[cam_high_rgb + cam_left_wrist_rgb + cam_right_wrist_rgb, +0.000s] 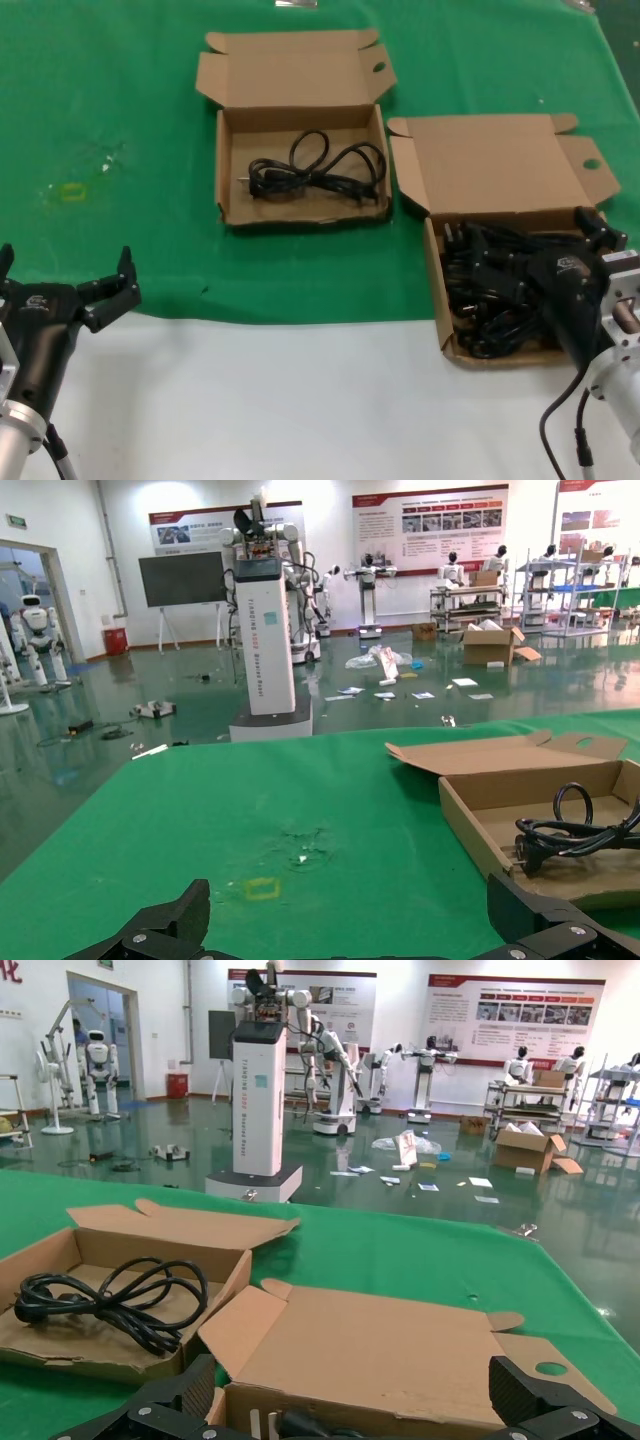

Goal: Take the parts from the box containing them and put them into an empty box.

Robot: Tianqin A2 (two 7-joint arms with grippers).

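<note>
The box containing the parts [437, 290] stands at the right with its lid [400, 1345] open, and a tangle of black power cords [490, 295] fills it. My right gripper [545, 255] hangs open just over that pile, fingers wide apart [352, 1380]; a plug [300, 1425] shows below them. The wide low box [225, 180] sits farther back in the middle, lid open, with one looped cord [320, 170] lying in it [110, 1305]. My left gripper [65, 265] waits open at the near left, holding nothing [350, 905].
A green cloth [120, 100] covers the far part of the table; the near strip is bare white [280, 400]. A small yellow tape mark [72, 192] lies on the cloth at the left. The two boxes nearly touch at their lid flaps.
</note>
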